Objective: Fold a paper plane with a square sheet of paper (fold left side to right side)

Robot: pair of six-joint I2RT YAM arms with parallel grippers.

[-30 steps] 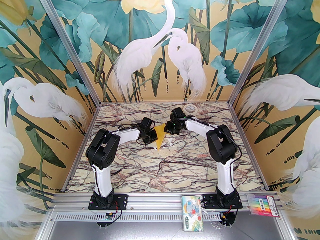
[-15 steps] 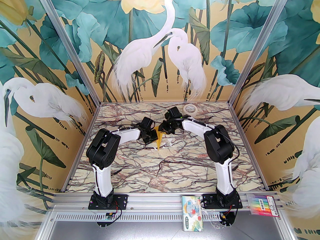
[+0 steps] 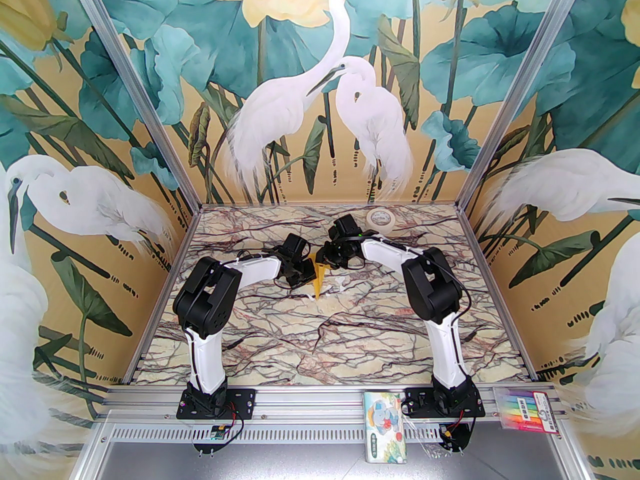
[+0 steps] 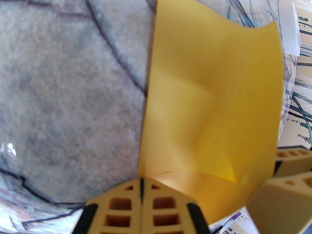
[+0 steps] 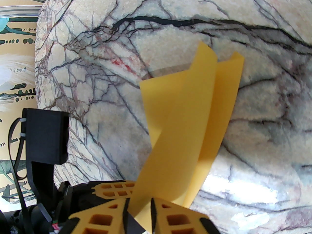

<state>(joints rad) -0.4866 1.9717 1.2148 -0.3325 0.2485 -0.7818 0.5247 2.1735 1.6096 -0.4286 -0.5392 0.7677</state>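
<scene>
Left pincer [image 3: 305, 274] pinches the yellow paper [image 3: 320, 282]; right pincer [image 3: 327, 264] is a little open.
From above, the two pincers meet near the middle of the table [image 3: 350, 338], and the paper stands bent between them. Left wrist view: the left pincer [image 4: 142, 182] is closed tight on a corner of the paper [image 4: 212, 94]. Right wrist view: the right pincer [image 5: 139, 205] has its fingers a little apart, and the paper [image 5: 190, 111], folded over, goes through the gap.
</scene>
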